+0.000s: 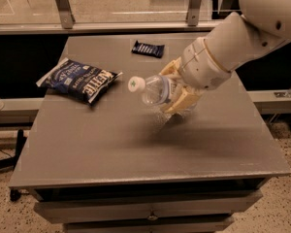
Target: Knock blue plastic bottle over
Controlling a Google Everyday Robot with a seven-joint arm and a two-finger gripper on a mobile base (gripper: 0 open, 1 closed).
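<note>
The blue plastic bottle (153,89) is clear with a white cap. It is tipped far over near the middle of the grey table (111,144), with its cap pointing left and its base toward the arm. My gripper (164,92) reaches in from the right on a white arm. One tan finger (169,70) lies above the bottle and the other finger (182,102) below it, closed on its body. The bottle's base end is hidden behind the fingers.
A dark blue chip bag (80,79) lies flat at the table's left. A small dark candy-bar wrapper (147,48) lies near the back edge. A glass wall with metal posts (63,6) runs behind the table. Drawers (150,212) sit under the front edge.
</note>
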